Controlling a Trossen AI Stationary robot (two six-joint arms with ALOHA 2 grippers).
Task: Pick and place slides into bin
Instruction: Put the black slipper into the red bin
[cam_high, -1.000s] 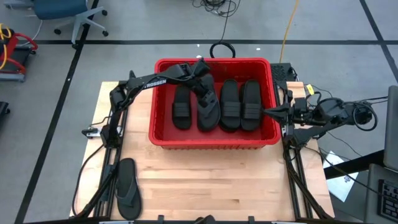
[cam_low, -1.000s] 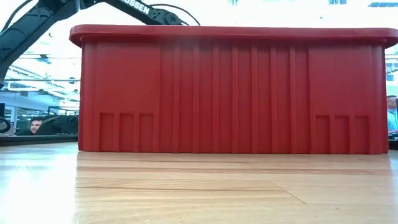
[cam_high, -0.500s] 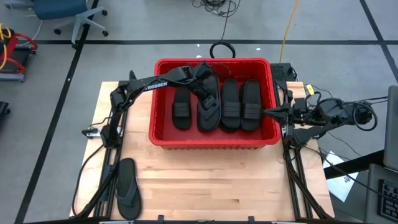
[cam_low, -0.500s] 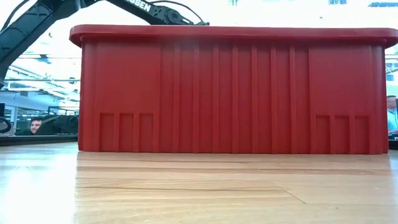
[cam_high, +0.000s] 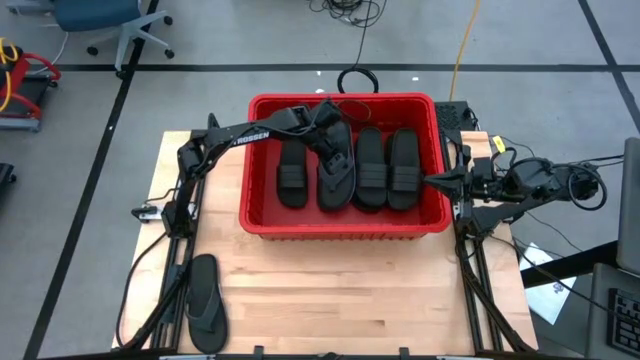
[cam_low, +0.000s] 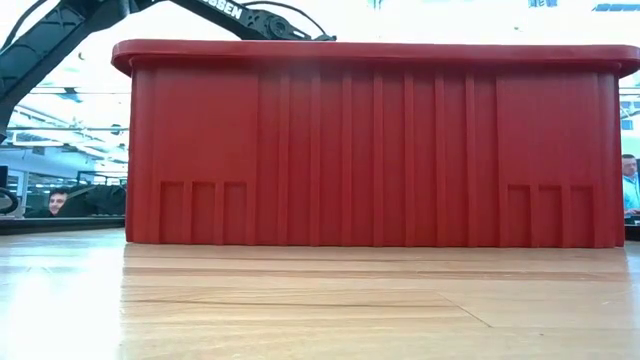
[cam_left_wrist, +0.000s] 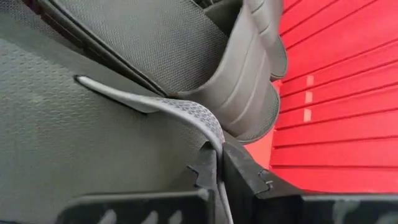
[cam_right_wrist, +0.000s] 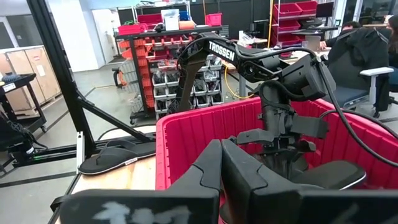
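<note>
Here the left gripper's fingers (cam_left_wrist: 214, 177) are pinched shut on the thin textured strap of a dark grey thong flip-flop (cam_high: 334, 178), which lies among the black rubber sandals already inside the large red ribbed plastic bin (cam_high: 262, 222). The left gripper (cam_high: 322, 117) hangs over the middle of the bin, its arm reaching in from the table's left edge. The held flip-flop sits second from the left in a row of four, its long axis running front to back like its neighbours; by the look of it, it is down in its place with the grip not yet let go. The right gripper (cam_right_wrist: 219, 163), fingers closed on nothing, waits with its fingertips just over the bin's right rim.

One more dark grey flip-flop (cam_high: 204, 300) lies on the pale wooden table (cam_high: 350, 290) at the near left corner, well apart from the bin and towards the robot from the working fingers. Its long axis also runs front to back. The left arm is plainly the nearer of the two, so the next pick likely falls to it.
</note>
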